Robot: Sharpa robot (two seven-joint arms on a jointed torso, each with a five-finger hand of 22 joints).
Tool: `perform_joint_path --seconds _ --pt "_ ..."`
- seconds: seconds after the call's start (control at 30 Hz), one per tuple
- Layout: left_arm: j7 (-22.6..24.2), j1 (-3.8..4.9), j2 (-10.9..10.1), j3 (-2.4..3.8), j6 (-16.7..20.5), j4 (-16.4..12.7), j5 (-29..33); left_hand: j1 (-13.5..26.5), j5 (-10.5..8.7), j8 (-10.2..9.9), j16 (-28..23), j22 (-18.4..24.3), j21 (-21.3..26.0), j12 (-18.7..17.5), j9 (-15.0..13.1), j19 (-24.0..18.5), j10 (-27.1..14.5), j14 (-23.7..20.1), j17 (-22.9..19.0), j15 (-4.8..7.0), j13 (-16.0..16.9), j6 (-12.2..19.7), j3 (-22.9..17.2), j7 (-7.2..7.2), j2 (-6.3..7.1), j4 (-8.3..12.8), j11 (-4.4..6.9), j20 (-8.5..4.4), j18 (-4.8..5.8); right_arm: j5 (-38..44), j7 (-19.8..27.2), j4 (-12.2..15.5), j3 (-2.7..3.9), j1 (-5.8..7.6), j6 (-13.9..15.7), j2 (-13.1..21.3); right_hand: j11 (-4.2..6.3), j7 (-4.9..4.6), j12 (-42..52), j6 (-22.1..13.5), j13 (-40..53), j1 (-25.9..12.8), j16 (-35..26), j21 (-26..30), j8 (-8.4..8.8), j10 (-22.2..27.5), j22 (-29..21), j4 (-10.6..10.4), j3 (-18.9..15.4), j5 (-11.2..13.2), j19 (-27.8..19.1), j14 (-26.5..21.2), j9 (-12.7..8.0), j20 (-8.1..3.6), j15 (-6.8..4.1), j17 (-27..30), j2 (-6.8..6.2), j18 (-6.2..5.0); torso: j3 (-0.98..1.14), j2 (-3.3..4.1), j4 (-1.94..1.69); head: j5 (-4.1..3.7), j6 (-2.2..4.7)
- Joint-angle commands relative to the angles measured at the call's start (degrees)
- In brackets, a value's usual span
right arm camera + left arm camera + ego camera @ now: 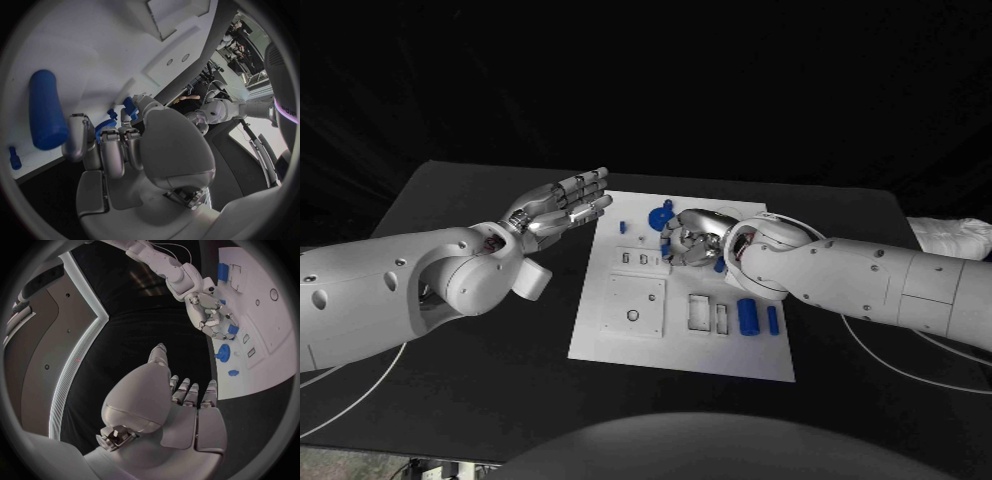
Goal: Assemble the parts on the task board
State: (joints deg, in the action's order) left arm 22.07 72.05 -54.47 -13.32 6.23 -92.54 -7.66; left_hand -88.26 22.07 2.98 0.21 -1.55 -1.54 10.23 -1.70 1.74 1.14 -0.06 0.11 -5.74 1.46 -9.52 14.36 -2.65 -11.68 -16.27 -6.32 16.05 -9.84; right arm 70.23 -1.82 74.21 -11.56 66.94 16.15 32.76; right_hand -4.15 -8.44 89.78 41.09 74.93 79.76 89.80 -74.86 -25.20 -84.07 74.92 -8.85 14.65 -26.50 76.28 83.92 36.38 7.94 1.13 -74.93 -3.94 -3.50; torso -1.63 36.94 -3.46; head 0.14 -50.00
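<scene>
The white task board (pixel 678 350) lies in the middle of the black bench (pixel 473 400). The left hand (pixel 560 212) hovers beside the board's left edge near its far corner, fingers (pixel 190 395) straight, side by side, holding nothing. The right hand (pixel 692 240) is over the far part of the board, its fingers (pixel 112 150) curled around a small blue part (pixel 129 106); two blue cylinders (pixel 759 317) lie near the board's right edge
</scene>
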Motion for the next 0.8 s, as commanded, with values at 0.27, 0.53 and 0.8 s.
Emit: perform_joint_path --seconds 0.27,0.53,0.8 --pt "0.4 -0.05 0.0 0.04 -1.0 -0.2 -0.3 -0.6 0.37 0.3 -0.2 0.6 -0.3 0.4 0.1 0.2 0.1 0.2 -0.1 -0.29 0.1 -0.1 -0.3 -0.34 0.13 0.0 0.21 0.24 -0.51 0.9 -0.8 -0.2 -0.05 -0.09 -2.6 -0.1 -0.72 -0.57 0.2 -1.4 15.1 -1.1 0.2 1.1 3.81 -5.9 9.3 0.9 0.3 1.7 -0.9 6.1 -2.9 0.21 0.7 -15.1 -0.38 -0.8 0.0 -0.04 0.05 0.24 0.0" --pt "0.3 -0.05 0.0 0.04 -1.0 -0.2 -0.3 -0.6 0.37 0.3 -0.2 0.6 -0.3 0.4 0.1 0.2 0.1 0.2 -0.1 -0.29 0.1 -0.1 -0.3 -0.34 0.13 0.0 0.21 0.24 -0.51 1.2 -1.0 -0.6 -0.06 -0.09 -3.2 -0.2 -0.72 -0.93 0.2 -2.3 15.1 -1.7 0.2 2.1 7.39 -5.9 9.1 1.3 0.5 3.1 -1.6 6.1 -6.0 0.35 0.77 -15.1 -0.56 -0.99 0.02 -0.02 0.06 0.2 0.0" --pt "0.3 -0.06 0.0 0.04 -1.0 -0.2 -0.3 -0.6 0.37 0.3 -0.2 0.6 -0.3 0.4 0.1 0.2 0.1 0.2 -0.1 -0.29 0.1 -0.1 -0.3 -0.34 0.13 0.0 0.21 0.24 -0.51 1.6 -0.9 -0.7 -0.06 -0.09 -3.6 -0.2 -0.25 -0.63 0.2 -3.6 15.1 -2.2 0.2 2.9 10.67 -5.9 8.9 1.9 -0.1 7.5 -2.0 6.1 -8.6 0.15 0.48 -15.1 -0.7 -1.15 0.01 -0.03 0.06 0.14 0.0"
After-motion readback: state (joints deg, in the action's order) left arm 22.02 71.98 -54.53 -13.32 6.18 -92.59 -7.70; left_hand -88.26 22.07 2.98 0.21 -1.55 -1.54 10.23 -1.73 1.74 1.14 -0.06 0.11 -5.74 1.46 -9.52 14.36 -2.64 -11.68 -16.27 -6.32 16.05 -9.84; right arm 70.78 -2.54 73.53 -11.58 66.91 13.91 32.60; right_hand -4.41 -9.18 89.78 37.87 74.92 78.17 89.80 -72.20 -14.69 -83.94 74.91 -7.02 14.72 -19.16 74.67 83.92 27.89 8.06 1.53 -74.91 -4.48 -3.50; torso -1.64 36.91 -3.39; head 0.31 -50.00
